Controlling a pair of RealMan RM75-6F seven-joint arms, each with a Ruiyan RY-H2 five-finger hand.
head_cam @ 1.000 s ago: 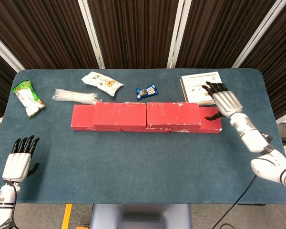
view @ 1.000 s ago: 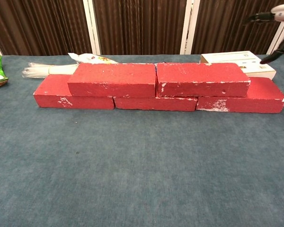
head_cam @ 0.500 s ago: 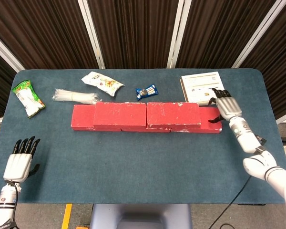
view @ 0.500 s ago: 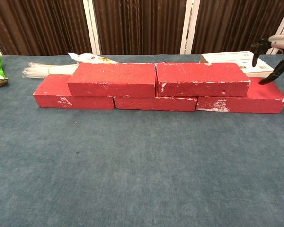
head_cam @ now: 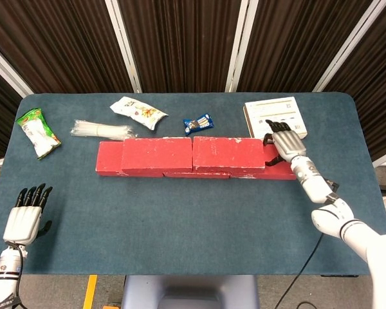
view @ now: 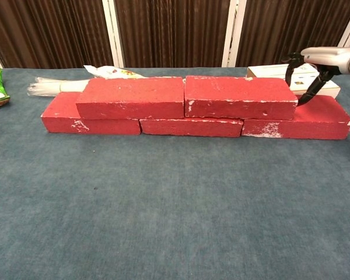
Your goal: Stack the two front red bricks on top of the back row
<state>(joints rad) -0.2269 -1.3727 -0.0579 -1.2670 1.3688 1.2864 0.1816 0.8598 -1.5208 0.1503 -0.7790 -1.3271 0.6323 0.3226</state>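
Observation:
Two red bricks lie end to end on a back row of red bricks: the upper left brick (head_cam: 157, 155) (view: 131, 97) and the upper right brick (head_cam: 228, 154) (view: 240, 97). The lower row (head_cam: 108, 158) (view: 189, 126) sticks out at both ends. My right hand (head_cam: 284, 140) (view: 315, 64) is at the right end of the upper right brick, above the lower row's right brick (view: 318, 119); its fingers are bent down against that end and it holds nothing. My left hand (head_cam: 24, 219) rests open near the table's front left corner, far from the bricks.
A white box (head_cam: 275, 116) (view: 315, 79) lies just behind my right hand. Behind the bricks are a blue packet (head_cam: 198, 123), a white snack bag (head_cam: 138, 112) and a clear plastic pack (head_cam: 101, 131). A green bag (head_cam: 37, 132) sits at the far left.
My right hand has come left and down to the upper right brick's end. Both upper bricks have slid a little to the left. The left hand has stayed put.

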